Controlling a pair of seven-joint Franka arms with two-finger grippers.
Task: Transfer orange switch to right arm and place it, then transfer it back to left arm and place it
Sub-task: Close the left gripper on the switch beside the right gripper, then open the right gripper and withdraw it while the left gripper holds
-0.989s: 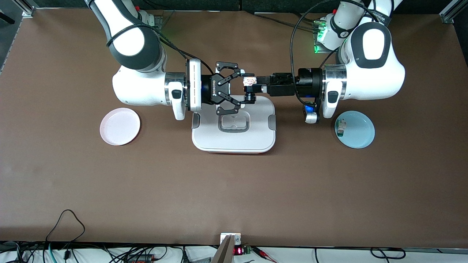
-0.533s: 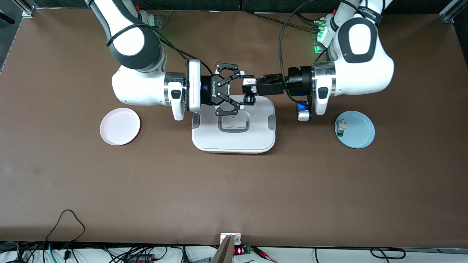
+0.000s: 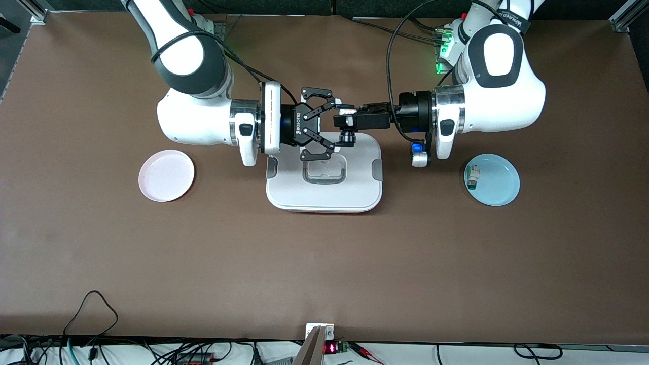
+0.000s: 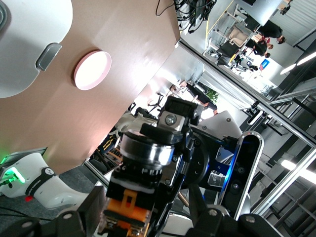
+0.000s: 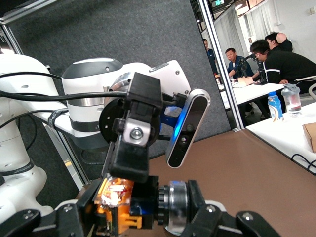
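Orange switch (image 3: 345, 128) held level above the box (image 3: 324, 190) edge nearest the bases, silvery end toward the front camera. Right gripper (image 3: 335, 123) grasps it; left gripper (image 3: 346, 120) jaw state indeterminate.

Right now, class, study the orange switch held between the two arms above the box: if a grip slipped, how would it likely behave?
The orange switch looks rigid: it keeps its shape between the right gripper and the left gripper. Its round silvery end suggests it could roll once dropped on the box. Being hand-sized, it is probably light.
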